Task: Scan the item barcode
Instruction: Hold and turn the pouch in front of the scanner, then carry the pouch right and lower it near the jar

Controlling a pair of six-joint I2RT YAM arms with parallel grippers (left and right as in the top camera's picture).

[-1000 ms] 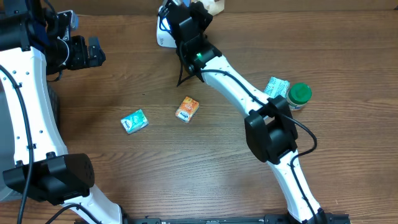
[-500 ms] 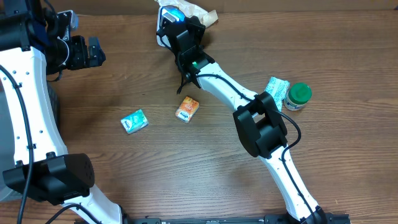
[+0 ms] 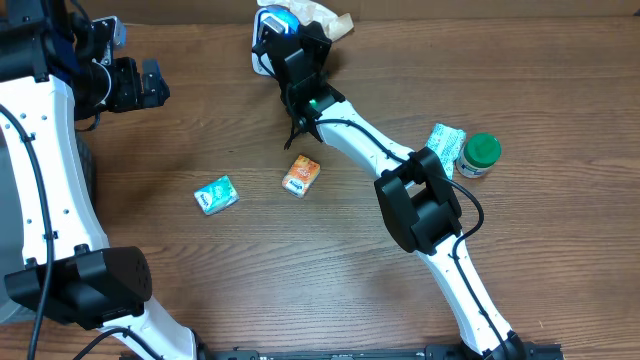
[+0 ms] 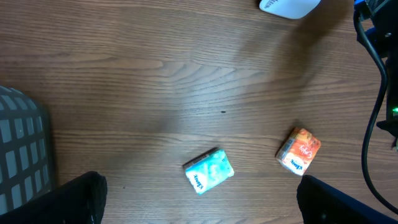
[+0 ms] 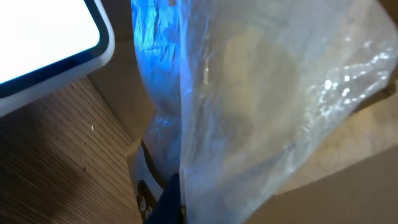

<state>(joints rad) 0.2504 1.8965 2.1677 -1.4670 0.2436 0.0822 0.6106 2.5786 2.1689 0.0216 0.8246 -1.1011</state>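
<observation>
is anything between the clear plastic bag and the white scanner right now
Nothing visible does. The clear plastic bag hangs right beside the white scanner, its near side glowing blue, with no object between them.

Before scanner [image 4: 286, 6], flat packet [image 3: 216, 194] left of small carton [image 3: 301, 175]; jar [image 3: 480, 154] just beside pouch [image 3: 445, 139], right.

White arm links [image 3: 365, 140] join black joints [image 3: 420, 205], trailing black cables [image 3: 41, 190].

You have a teal-and-white packet [image 3: 216, 194], an orange packet [image 3: 301, 175], a green-lidded jar [image 3: 481, 153], a clear bag [image 5: 261, 106] tinted blue, and a brown wood-grain table [image 3: 300, 280].
</observation>
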